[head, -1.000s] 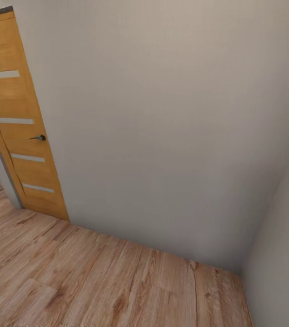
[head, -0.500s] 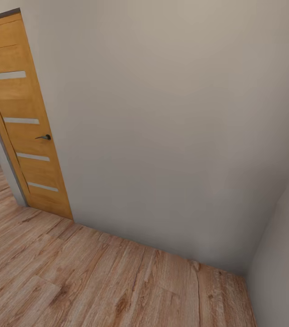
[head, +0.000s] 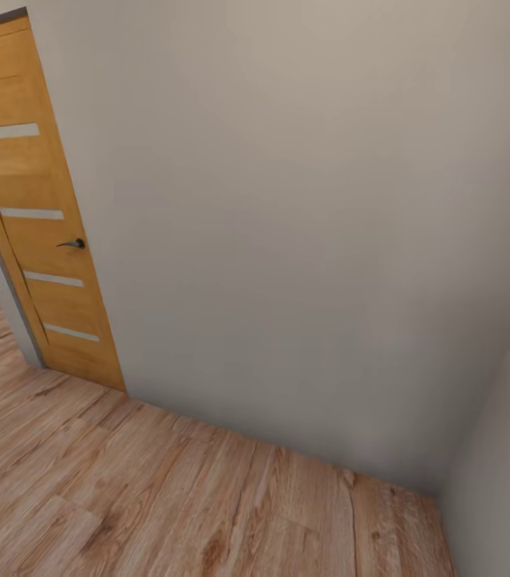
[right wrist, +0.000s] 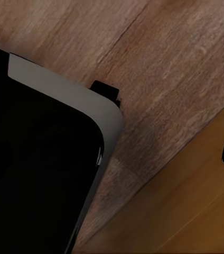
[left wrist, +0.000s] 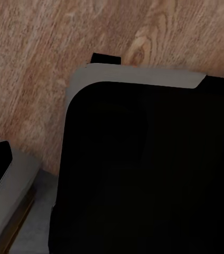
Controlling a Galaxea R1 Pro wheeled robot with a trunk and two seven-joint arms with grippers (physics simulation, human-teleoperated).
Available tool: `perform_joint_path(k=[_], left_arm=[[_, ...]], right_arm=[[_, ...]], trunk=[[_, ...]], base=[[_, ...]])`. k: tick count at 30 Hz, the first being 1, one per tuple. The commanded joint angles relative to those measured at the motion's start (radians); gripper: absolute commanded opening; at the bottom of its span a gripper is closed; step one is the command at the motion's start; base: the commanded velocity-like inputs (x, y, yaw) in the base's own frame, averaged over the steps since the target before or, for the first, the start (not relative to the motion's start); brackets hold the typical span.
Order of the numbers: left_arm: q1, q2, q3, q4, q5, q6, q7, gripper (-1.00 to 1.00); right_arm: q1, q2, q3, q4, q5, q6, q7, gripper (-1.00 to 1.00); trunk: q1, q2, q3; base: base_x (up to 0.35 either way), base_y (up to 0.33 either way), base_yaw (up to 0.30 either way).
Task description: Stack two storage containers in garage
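Right now the head view gives a corner of a room with light wood plank flooring (head: 167,497), so the robot stands on an indoor plank floor rather than on concrete. The planks run up to a plain pale grey wall (head: 303,224) that fills most of the scene, and a second wall (head: 503,465) meets it at the right, forming a shadowed corner low down. At the left an orange-brown wooden door (head: 38,216) stands against the wall, with four pale horizontal strips set into it and a small dark lever handle (head: 71,244) about halfway up its free edge. Beside the door, at the far left, a narrow opening shows more of the same planks beyond. From the left wrist camera I see a big black body with a grey rim (left wrist: 143,159), which looks to be part of the robot's own base, with wood planks behind it; a small dark tab pokes up at its upper edge. From the right wrist camera a similar black body with a grey border (right wrist: 38,169) sits over the planks, next to an orange-brown surface (right wrist: 196,211). As for the grippers, I cannot tell whether either one is open or closed, since their fingers cannot be made out in these dim, close views.
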Motion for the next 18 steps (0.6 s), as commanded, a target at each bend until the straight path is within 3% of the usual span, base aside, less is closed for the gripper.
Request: perform_joint_path(k=[1,9,18], left_arm=[[0.0,0.0,0.001,0.0,0.007,-0.001,0.001,1.0],[0.0,0.0,0.001,0.0,0.007,-0.001,0.001,1.0],[0.0,0.0,0.001,-0.001,0.007,-0.001,0.001,1.0]], right_arm=[[-0.001,0.0,0.007,0.003,-0.011,-0.005,0.006,1.0],[-0.001,0.001,0.007,0.003,-0.01,-0.005,0.006,1.0],[-0.001,0.002,0.007,0.003,-0.008,-0.005,0.006,1.0]], trunk=[[0.001,0.0,-0.001],[0.001,0.0,-0.001],[0.001,0.0,-0.001]], base=[[0.31,0.0,0.0],[0.307,0.0,0.051],[0.037,0.0,0.259]])
